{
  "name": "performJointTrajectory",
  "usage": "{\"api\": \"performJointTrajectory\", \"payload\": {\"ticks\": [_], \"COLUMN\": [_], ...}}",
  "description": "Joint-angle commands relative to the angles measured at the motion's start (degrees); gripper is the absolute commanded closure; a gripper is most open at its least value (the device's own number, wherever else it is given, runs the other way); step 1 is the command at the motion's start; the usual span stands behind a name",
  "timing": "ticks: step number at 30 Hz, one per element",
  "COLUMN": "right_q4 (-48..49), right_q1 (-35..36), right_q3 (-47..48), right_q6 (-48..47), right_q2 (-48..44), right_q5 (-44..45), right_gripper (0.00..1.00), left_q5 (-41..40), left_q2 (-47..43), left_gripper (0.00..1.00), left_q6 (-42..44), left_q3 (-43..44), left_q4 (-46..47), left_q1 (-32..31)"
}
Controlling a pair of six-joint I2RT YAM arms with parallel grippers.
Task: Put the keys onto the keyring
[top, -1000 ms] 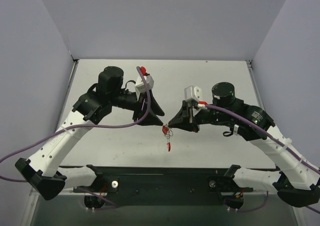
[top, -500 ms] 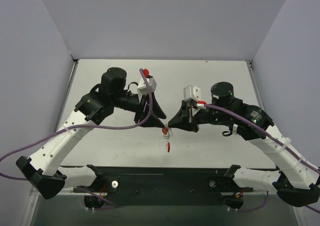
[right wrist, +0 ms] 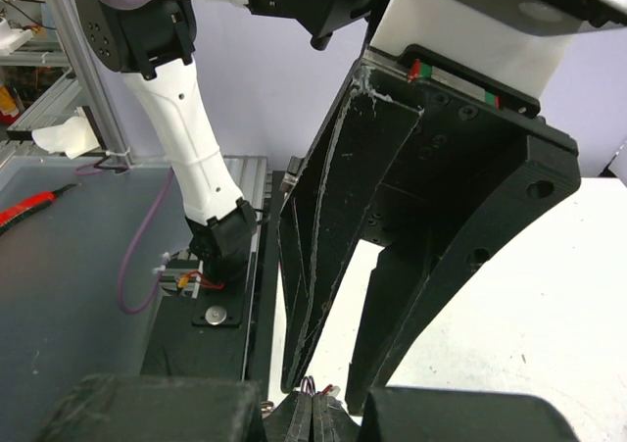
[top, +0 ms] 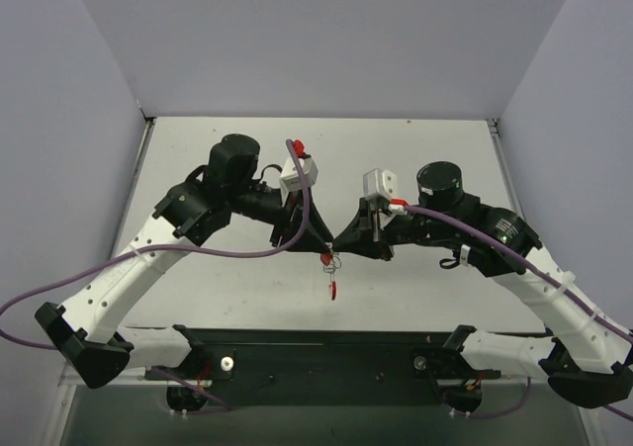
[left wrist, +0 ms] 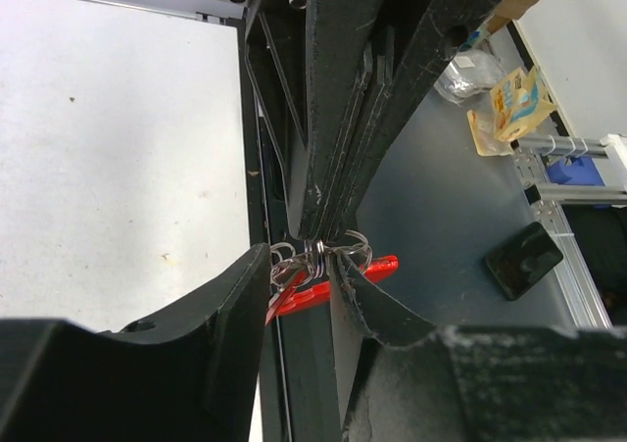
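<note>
The keyring's silver rings [left wrist: 315, 256] hang in the air between the two arms, with my right gripper [top: 337, 249] shut on them from the right. Its closed fingertips [left wrist: 323, 221] come down from above in the left wrist view. My left gripper [left wrist: 299, 256] is open, one finger on each side of the rings and its right finger against a loop. A red plastic piece [left wrist: 338, 277] hangs just under the rings. A small key with a red tag [top: 333, 289] dangles below the cluster. In the right wrist view only thin wire loops [right wrist: 312, 390] show above the shut fingers.
The white table [top: 415, 159] lies beneath both arms. The black base bar [top: 326, 352] runs along the near edge. Grey walls close in the left, right and back. Off the table, a phone [left wrist: 522, 259] and packets [left wrist: 509, 104] lie on a grey surface.
My left arm has swung right and brought its fingers around the ring cluster, and its jaws have narrowed. The right arm and the hanging keys have stayed where they were.
</note>
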Motion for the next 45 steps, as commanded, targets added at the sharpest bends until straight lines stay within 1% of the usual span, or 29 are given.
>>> {"api": "performJointTrajectory", "payload": {"ticks": [1,2,7,8,9,12,14,16,17,22,23,24,26,27,29,30,31,32,34,35,37,40,41,42,43,45], "right_q4": [2.5,2.5,2.5,2.5,2.5,2.5,2.5,2.5,2.5,2.5,2.6,2.7,3.2,3.6,4.8,5.5,6.6,7.3,9.0,9.8,12.5,15.6,15.9,15.4,14.6,12.2], "right_q1": [-0.5,-0.5,-0.5,-0.5,-0.5,-0.5,-0.5,-0.5,-0.5,-0.5,-0.6,-0.5,-0.5,-0.5,-0.6,-0.6,-0.6,-0.6,-0.6,-0.6,-0.6,-0.5,-0.5,-0.5,-0.5,-0.4], "right_q3": [1.3,1.3,1.1,1.1,1.1,1.1,1.1,1.1,1.0,1.0,0.9,0.8,0.6,0.1,-0.5,-1.1,-1.4,-1.7,-2.7,-3.3,-5.1,-7.2,-7.3,-7.2,-6.3,-5.4], "right_q6": [-0.4,-0.4,-0.3,-0.3,-0.3,-0.3,-0.2,-0.3,-0.3,0.0,0.2,0.3,0.4,0.8,1.7,2.4,2.8,4.1,5.0,6.0,7.2,9.2,9.9,11.3,11.9,12.6], "right_q2": [0.2,0.2,0.2,0.2,0.2,0.1,0.1,0.1,0.1,-0.1,-0.2,-0.4,-1.0,-1.7,-2.3,-3.1,-3.4,-3.7,-4.6,-5.0,-6.3,-7.8,-7.8,-7.4,-6.9,-5.0], "right_q5": [-1.2,-1.2,-1.2,-1.2,-1.2,-1.2,-1.2,-1.3,-1.4,-0.7,-0.2,0.4,1.6,1.9,3.4,4.2,5.4,6.2,7.5,8.8,9.8,12.0,13.4,15.0,16.1,19.1], "right_gripper": [1.0,1.0,1.0,1.0,1.0,1.0,1.0,1.0,1.0,1.0,1.0,0.93,0.84,0.74,0.65,0.56,0.52,0.47,0.43,0.4,0.37,0.27,0.19,0.08,0.07,0.04], "left_q5": [-0.7,-1.2,-2.0,-2.2,-2.4,-2.9,-3.3,-3.6,-3.7,-5.1,-6.4,-7.0,-9.2,-10.1,-12.3,-13.1,-14.0,-16.5,-18.8,-21.0,-23.8,-26.6,-26.9,-27.5,-28.4,-30.5], "left_q2": [0.8,1.1,0.9,0.7,0.7,0.7,0.6,0.6,0.5,-0.2,-0.7,-1.1,-2.4,-2.9,-4.2,-4.5,-5.2,-5.6,-5.9,-5.9,-5.1,-3.9,-3.7,-3.3,-3.0,-1.8], "left_gripper": [0.62,0.66,0.72,0.81,0.83,0.83,0.87,0.98,1.0,1.0,1.0,1.0,1.0,1.0,1.0,1.0,1.0,1.0,1.0,1.0,1.0,1.0,1.0,1.0,1.0,1.0], "left_q6": [1.9,2.1,2.4,2.4,2.3,2.4,2.3,2.2,2.1,1.0,0.6,-0.2,-1.0,-3.2,-4.0,-5.2,-5.7,-6.1,-7.5,-7.6,-8.1,-9.4,-10.2,-10.7,-11.1,-13.2], "left_q3": [3.6,3.9,4.1,4.1,4.1,4.3,4.4,4.4,4.4,3.6,3.1,2.7,1.8,0.6,-0.2,-1.1,-1.6,-1.8,-1.5,-1.1,0.9,3.2,3.5,3.9,4.8,6.5], "left_q4": [-1.9,-2.7,-2.9,-2.8,-2.8,-3.1,-3.2,-3.1,-3.0,-1.3,-0.8,0.5,2.4,4.5,6.2,8.0,8.6,9.1,9.0,8.4,6.1,3.3,2.9,2.0,1.4,-1.8], "left_q1": [-1.1,-1.1,-1.3,-1.3,-1.3,-1.3,-1.3,-1.3,-1.3,-1.3,-1.3,-1.3,-1.3,-1.3,-1.3,-1.3,-1.3,-1.3,-1.3,-1.3,-1.3,-1.3,-1.2,-1.3,-1.3,-1.3]}}
